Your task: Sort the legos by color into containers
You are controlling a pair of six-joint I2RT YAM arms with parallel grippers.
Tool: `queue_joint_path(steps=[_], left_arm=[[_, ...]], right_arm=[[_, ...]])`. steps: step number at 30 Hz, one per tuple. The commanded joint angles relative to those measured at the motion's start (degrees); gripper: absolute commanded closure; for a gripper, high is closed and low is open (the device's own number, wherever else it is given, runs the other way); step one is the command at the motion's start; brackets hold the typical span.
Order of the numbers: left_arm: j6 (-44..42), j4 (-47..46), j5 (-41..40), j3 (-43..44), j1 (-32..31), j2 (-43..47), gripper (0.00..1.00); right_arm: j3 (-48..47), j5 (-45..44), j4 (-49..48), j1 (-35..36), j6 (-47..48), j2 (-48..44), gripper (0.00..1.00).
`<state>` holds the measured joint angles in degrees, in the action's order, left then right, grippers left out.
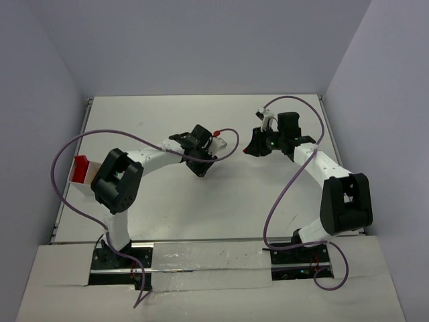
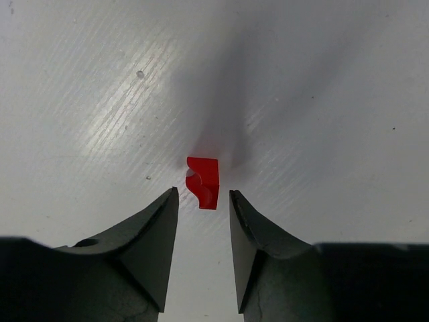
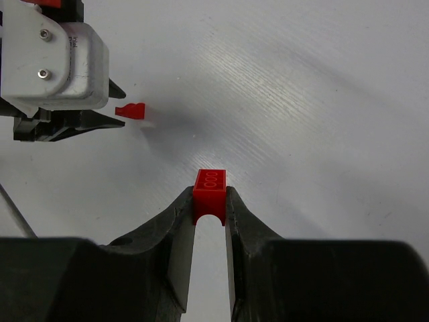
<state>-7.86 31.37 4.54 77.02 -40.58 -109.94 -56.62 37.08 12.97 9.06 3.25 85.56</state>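
Right fingers (image 3: 181,213) clamp a glossy arched red brick (image 3: 209,190); left fingers (image 2: 165,213) stand apart, notched red brick (image 2: 204,180) just ahead on ribbed bench (image 2: 87,100).

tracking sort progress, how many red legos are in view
2. One lego lies on the table just ahead of the left gripper's open jaws; the other lego is clamped in the right gripper. More may sit hidden in the red bin.

Robot lab cell: white table (image 1: 201,215), bare grey walls (image 1: 201,40) around; two bolted arms (image 1: 151,157), loose cables (image 1: 271,213).
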Motion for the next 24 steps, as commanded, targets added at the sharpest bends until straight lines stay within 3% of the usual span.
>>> queue_joint_path(steps=[1, 7, 17, 24], left_arm=[[-0.8, -1.1, 0.0, 2.6, -0.5, -0.7, 0.6], [-0.9, -1.3, 0.7, 2.5, -0.5, -0.9, 0.75], [-0.3, 1.3, 1.2, 1.5, -0.1, 4.1, 0.91], [1.3, 8.9, 0.8, -1.3, 7.7, 14.4, 1.0]], right_arm=[[-0.2, 0.4, -0.2, -0.4, 0.4, -0.4, 1.0], [-0.8, 0.4, 0.0, -0.4, 0.6, 0.2, 1.0], [-1.7, 0.9, 0.2, -0.4, 0.4, 0.3, 1.0], [-2.8, 1.9, -0.4, 0.1, 0.2, 0.1, 1.0]])
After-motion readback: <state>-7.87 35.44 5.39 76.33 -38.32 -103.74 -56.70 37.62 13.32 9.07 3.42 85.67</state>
